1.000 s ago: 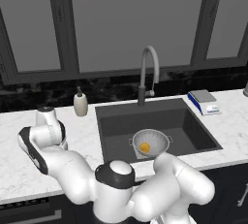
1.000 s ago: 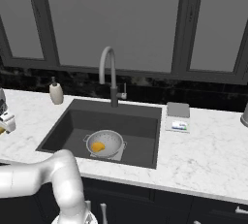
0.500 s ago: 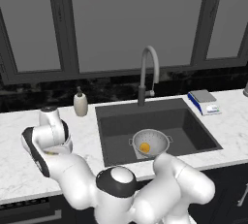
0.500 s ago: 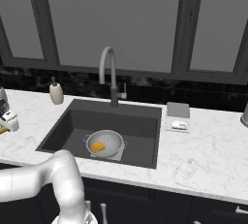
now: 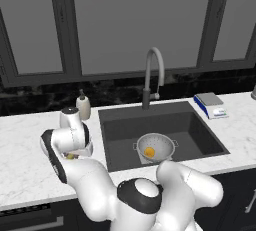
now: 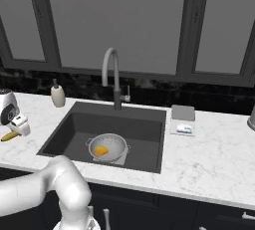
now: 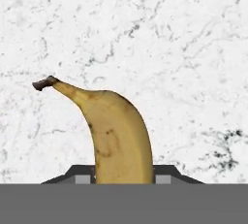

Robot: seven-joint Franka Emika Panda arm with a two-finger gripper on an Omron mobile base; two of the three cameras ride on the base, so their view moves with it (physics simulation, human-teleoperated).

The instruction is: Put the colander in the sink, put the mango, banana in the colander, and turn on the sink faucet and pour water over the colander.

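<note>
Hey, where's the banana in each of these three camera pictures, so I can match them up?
Left base view: the banana is a sliver of yellow low on the left, held in the hand.
Right base view: at the far left edge, held in the gripper.
Hand view: bottom centre, between the fingertips, stem toward upper left.
Shared landmark: the soap dispenser, on the counter behind it in both base views.

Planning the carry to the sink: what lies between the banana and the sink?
In the right base view, bare white counter lies between the banana and the sink.
</note>
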